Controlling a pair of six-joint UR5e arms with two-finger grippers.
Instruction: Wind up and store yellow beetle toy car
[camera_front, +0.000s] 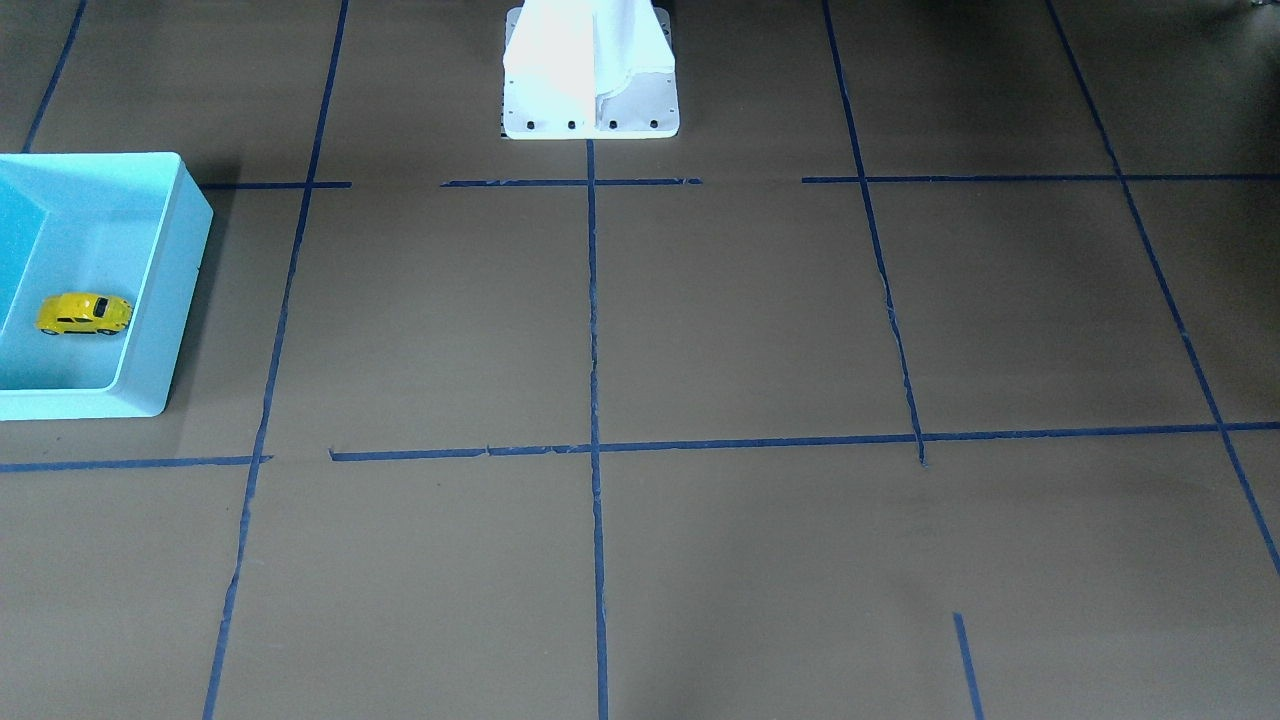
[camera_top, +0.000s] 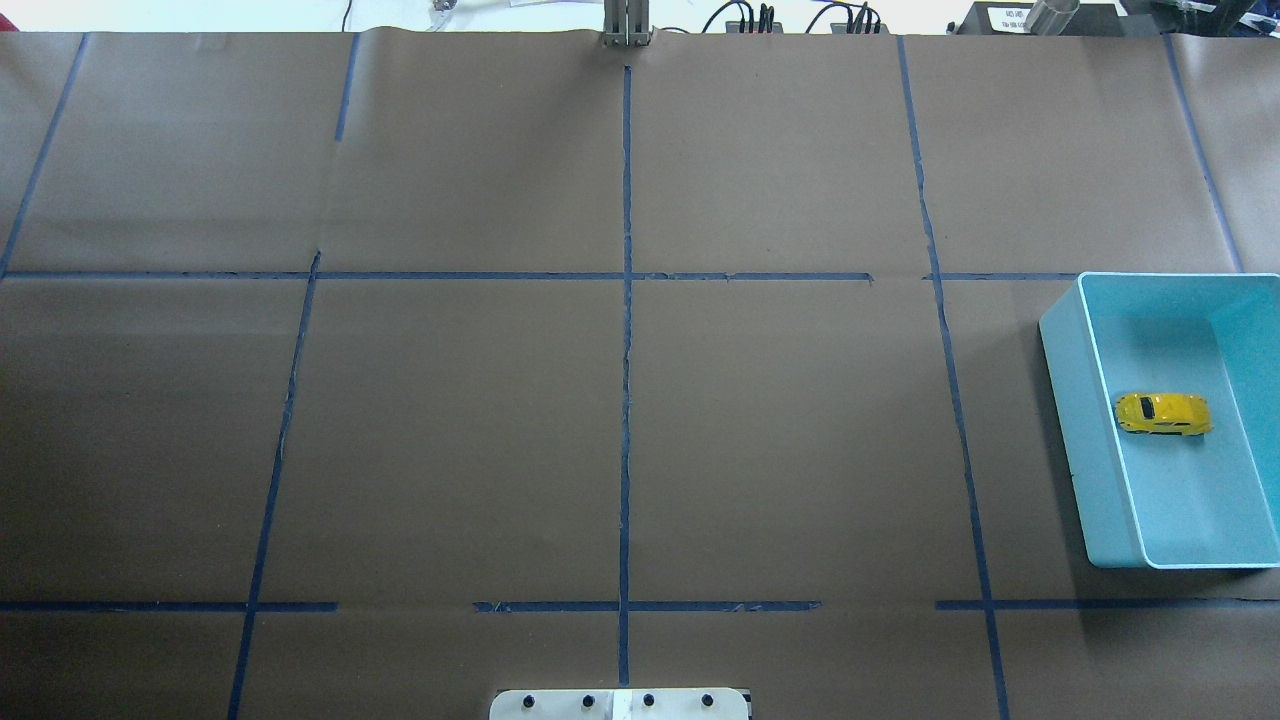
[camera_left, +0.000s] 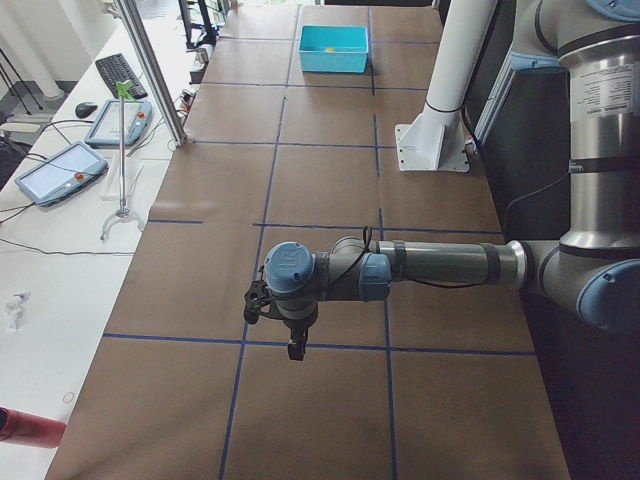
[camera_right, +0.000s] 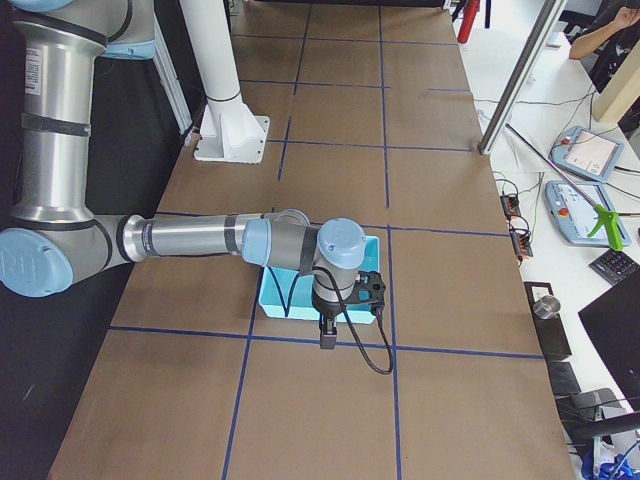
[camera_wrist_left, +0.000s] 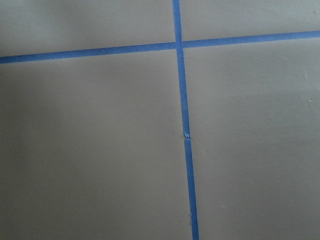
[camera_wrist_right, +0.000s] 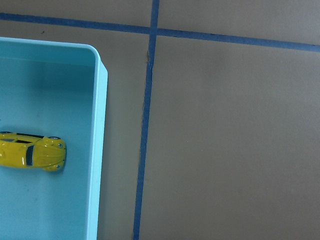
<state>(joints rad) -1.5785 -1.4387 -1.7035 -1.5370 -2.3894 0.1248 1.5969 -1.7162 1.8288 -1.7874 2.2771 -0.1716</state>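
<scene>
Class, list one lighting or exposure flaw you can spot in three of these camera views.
Front-facing view: the white pedestal is blown out, detail lost. Overhead view: shadow darkens the floor along the left side of the turquoise bin. Right wrist view: sharp, with small glints on the yellow beetle toy car.

Tiny yellow beetle toy car (camera_top: 1163, 413), dark-windowed, on its wheels inside turquoise bin (camera_top: 1085, 420)

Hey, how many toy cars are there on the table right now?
1. The yellow beetle toy car lies on the floor of the turquoise bin, at the robot's right end of the table. No other car shows in any view.
</scene>
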